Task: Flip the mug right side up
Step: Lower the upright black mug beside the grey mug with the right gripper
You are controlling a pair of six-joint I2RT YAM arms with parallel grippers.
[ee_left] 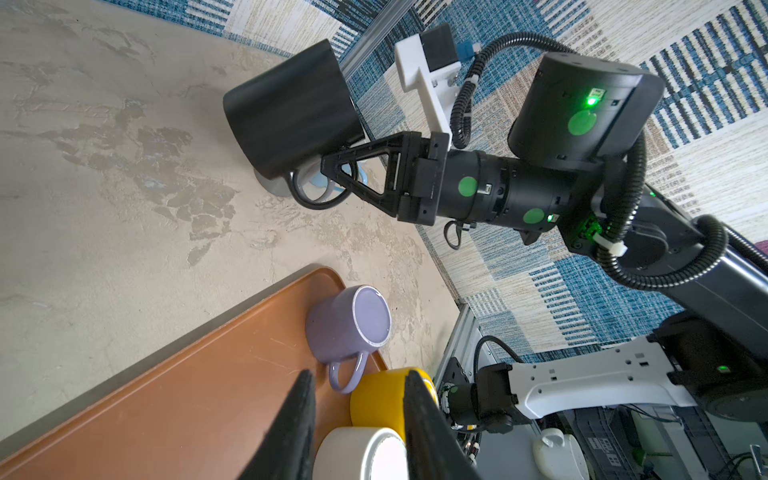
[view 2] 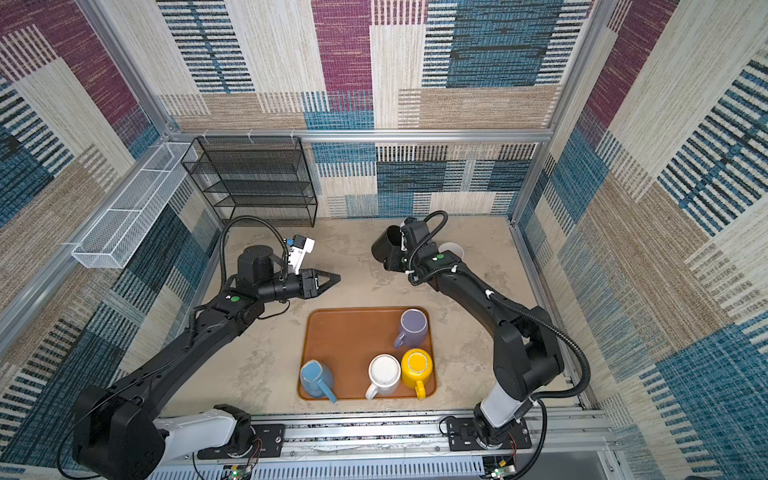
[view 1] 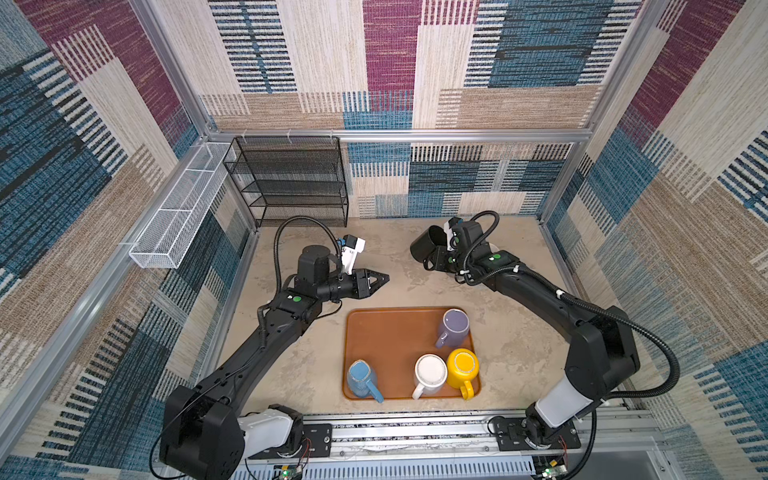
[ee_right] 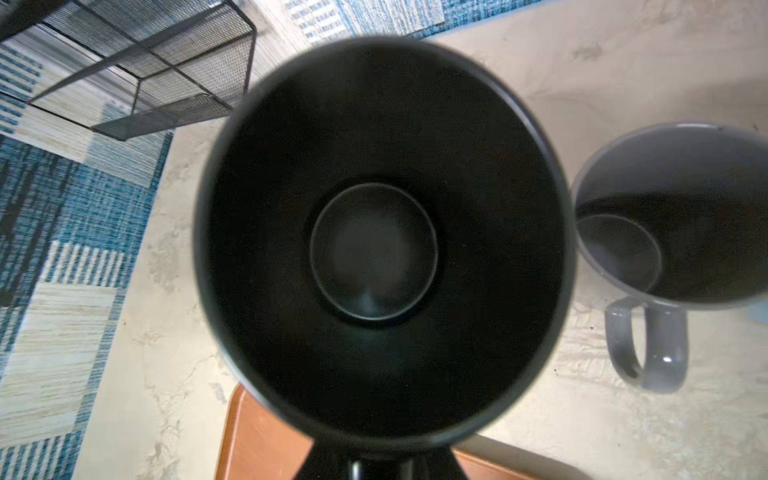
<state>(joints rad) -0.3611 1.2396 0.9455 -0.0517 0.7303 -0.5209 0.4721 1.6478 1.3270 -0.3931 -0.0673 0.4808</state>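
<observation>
A black mug (view 1: 426,245) (view 2: 384,245) hangs tilted above the back right of the table. My right gripper (view 1: 437,258) (view 2: 394,259) is shut on its handle (ee_left: 320,195). The right wrist view looks straight into its open mouth (ee_right: 382,232), which hides the jaws. In the left wrist view its dark body (ee_left: 291,116) leans with the base toward the table. My left gripper (view 1: 384,278) (view 2: 336,277) (ee_left: 359,374) hovers open and empty to the left of the mug, above the table behind the tray.
An orange tray (view 1: 386,345) (ee_left: 187,395) near the front holds upside-down purple (view 1: 453,328), yellow (view 1: 462,368), white (view 1: 430,374) and blue (view 1: 360,378) mugs. A grey mug (ee_right: 673,216) stands upright beside the held one. Black rack (view 1: 291,183) and white basket (view 1: 178,212) at back left.
</observation>
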